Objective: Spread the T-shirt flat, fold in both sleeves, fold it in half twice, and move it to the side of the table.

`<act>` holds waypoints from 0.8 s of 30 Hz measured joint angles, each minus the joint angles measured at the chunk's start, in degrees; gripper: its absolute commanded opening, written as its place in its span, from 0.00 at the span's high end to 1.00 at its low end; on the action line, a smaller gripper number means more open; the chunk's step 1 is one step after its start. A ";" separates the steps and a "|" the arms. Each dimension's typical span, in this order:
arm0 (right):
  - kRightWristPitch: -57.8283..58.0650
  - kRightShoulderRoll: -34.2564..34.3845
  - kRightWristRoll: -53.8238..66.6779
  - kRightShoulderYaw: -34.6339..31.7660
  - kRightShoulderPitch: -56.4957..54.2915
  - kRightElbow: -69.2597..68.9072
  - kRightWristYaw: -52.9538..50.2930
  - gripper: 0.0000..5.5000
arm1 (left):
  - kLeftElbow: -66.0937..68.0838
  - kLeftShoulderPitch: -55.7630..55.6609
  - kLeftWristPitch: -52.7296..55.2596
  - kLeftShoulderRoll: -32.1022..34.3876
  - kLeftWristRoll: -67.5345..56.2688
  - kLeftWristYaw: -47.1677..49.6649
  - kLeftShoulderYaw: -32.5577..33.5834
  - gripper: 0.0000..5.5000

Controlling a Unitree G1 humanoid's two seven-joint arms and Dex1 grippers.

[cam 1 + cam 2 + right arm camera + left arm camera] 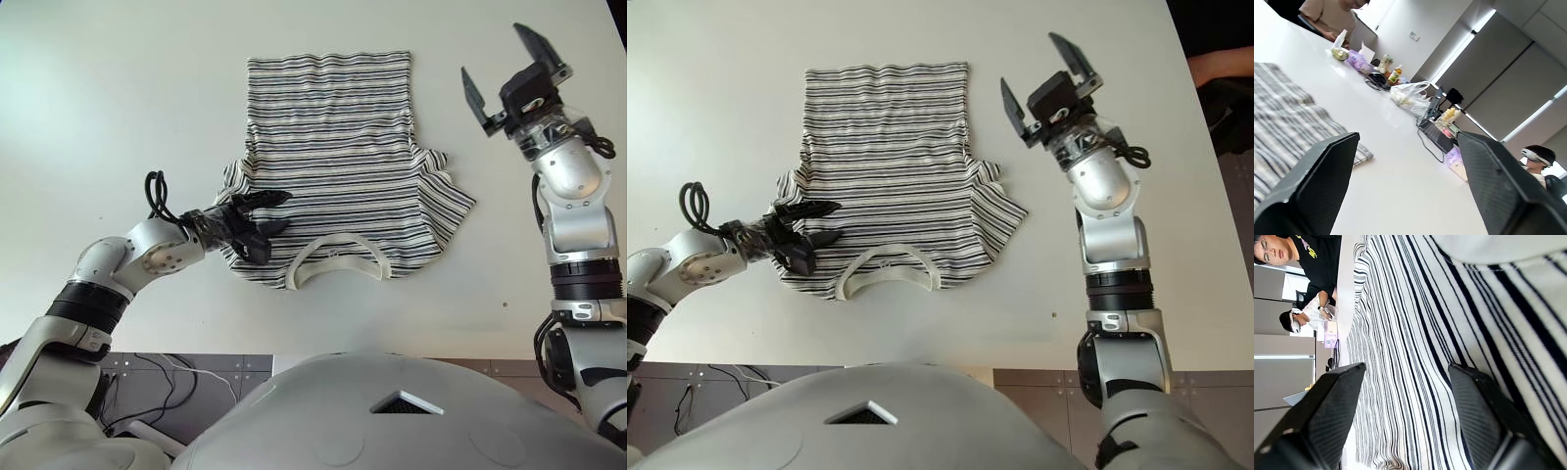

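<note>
T-shirt (333,147), striped, lies mid-way across the white counter (118,98), collar nearest the robot, sleeves rumpled. Left gripper (279,211) sits at its left shoulder, jaws parted over the fabric. Right gripper (493,51) hangs beside the shirt's right edge, jaws wide, empty.

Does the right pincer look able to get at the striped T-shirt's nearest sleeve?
Probably yes: the open right pincer hovers beside the striped cloth T-shirt, and only bare white table lies between it and that sleeve.
</note>
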 measured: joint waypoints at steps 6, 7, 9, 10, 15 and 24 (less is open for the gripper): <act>-1.06 4.60 -5.36 10.09 0.69 1.22 3.55 0.34 | -9.40 2.73 1.69 -0.32 -0.07 5.11 9.79 0.43; -1.48 4.79 -5.65 11.44 1.27 1.01 4.35 0.34 | -10.64 2.99 2.68 -0.36 0.16 6.11 11.96 0.43; -1.57 5.00 -5.64 11.69 2.70 0.33 4.67 0.34 | -12.11 5.25 4.82 -0.35 0.09 6.75 15.47 0.43; -1.59 5.16 -5.61 11.74 3.36 -0.01 4.76 0.34 | -12.93 7.40 6.24 -0.31 -0.26 7.24 17.67 0.43; -2.02 5.94 -5.08 11.25 5.69 -4.00 4.88 0.34 | -12.46 25.24 10.58 1.86 -6.54 4.91 26.77 0.43; -2.06 2.77 -1.71 3.92 3.15 -2.45 4.78 0.34 | -17.65 47.25 6.55 5.61 -10.22 -2.34 37.85 0.43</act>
